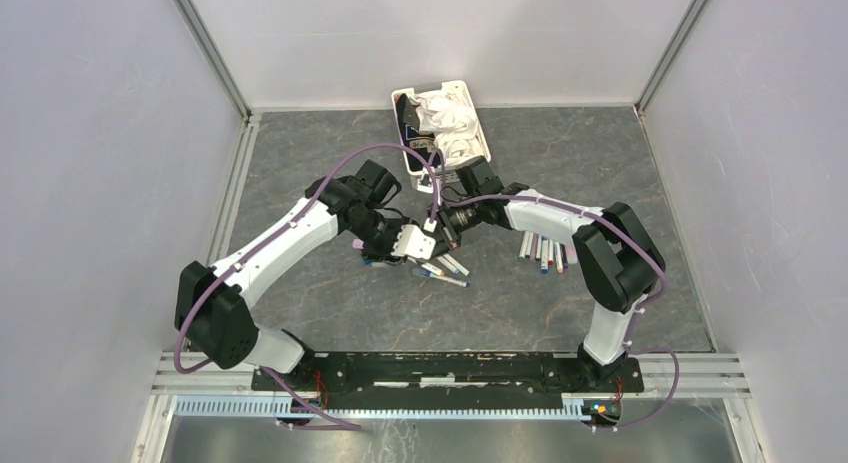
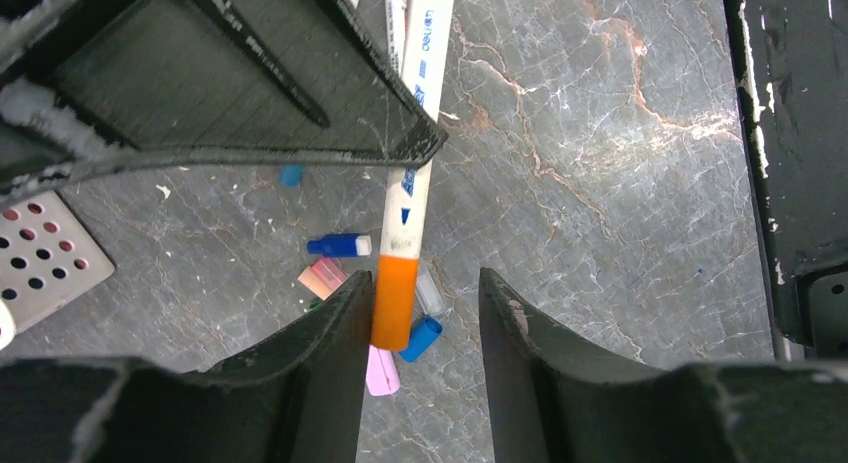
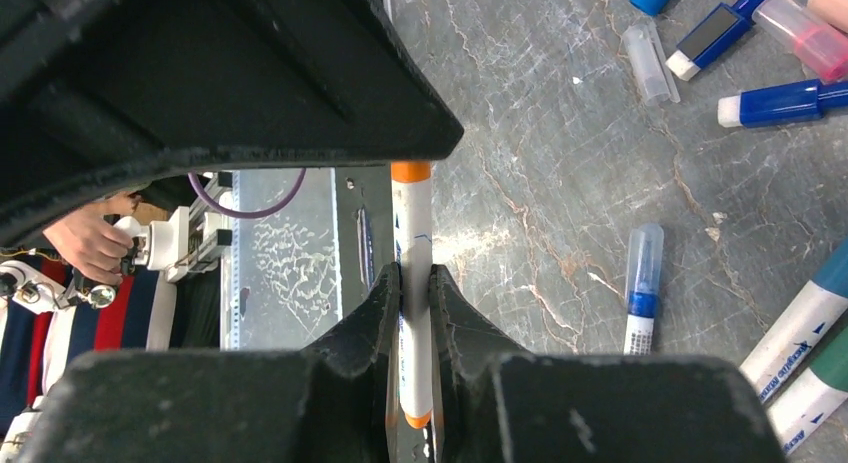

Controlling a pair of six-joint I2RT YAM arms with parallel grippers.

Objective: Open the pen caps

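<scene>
Our right gripper [image 3: 415, 278] is pinching the white pen [image 3: 412, 223] narrowly mid-table. Our left gripper [image 2: 425, 288] is straddling its orange cap [image 2: 392, 303], jaws partly open: the cap is touching one finger, clear of the other.

The pen [image 3: 412, 228] is glossy white plastic, its orange cap [image 2: 392, 303] smooth; the tabletop [image 2: 600, 203] is glossy, stone-veined.

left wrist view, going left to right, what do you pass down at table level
perforated white plastic basket → small light blue plastic cap → short dark blue plastic piece with a white end → scuffed black bar at the right edge. The pieces bunched around the orange cap are left out.
</scene>
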